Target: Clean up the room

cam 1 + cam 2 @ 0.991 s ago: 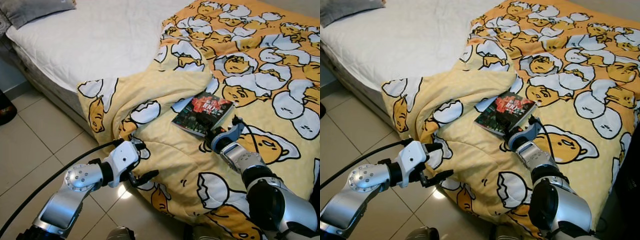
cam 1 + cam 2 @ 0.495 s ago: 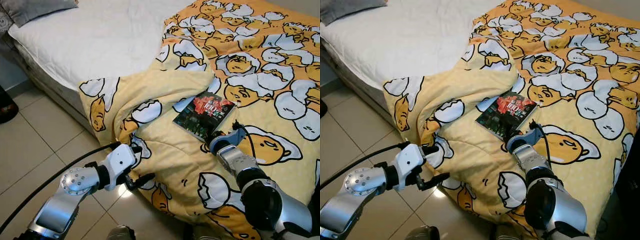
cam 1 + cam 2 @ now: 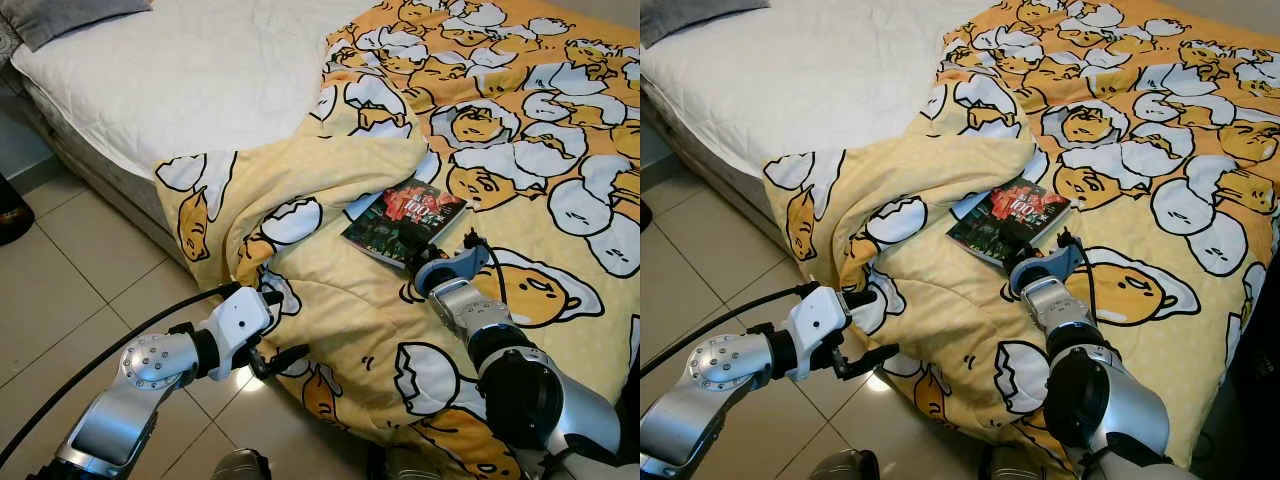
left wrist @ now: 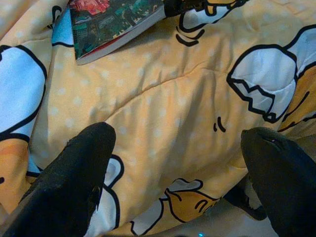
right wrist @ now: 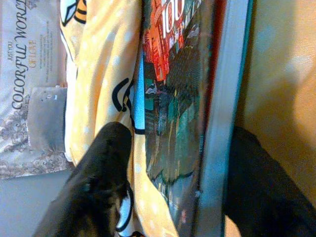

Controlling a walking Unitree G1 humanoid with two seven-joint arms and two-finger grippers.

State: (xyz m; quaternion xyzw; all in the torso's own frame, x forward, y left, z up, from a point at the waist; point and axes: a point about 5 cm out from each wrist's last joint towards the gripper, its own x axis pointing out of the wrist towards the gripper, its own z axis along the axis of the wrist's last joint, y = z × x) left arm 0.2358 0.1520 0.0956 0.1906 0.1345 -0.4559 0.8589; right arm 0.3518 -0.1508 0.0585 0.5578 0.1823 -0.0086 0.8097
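At far left of the head views, beige tiled floor (image 3: 70, 270) gives open room beside the bed; the left hand (image 3: 268, 352) sits low in the lower left, just off the hanging edge of the yellow egg-print quilt (image 3: 340, 310), its two black fingers (image 4: 74, 173) spread wide and holding nothing, with the quilt folds between them in the left wrist view. Above it, in the upper left, lie the bare white mattress top (image 3: 200, 70) and a grey pillow (image 3: 70, 15) at the corner. At centre, the rumpled quilt rises in a thick fold, and just right of that fold rests the dark paperback book with a red-and-green cover (image 3: 402, 220), lying flat on the quilt and the evident object of this tidying step. Right of centre, the right hand (image 3: 428, 268) meets the book's near edge; the right wrist view shows its black fingers (image 5: 98, 187) parted to either side of the book (image 5: 182, 123), one over the cover and one by the page edge, not yet pinched. Judged stage: book pickup, at the point of grasp. The next move likely calls for closing firmly, then lifting clear of the fold at left; soft bedding may let the book slip.
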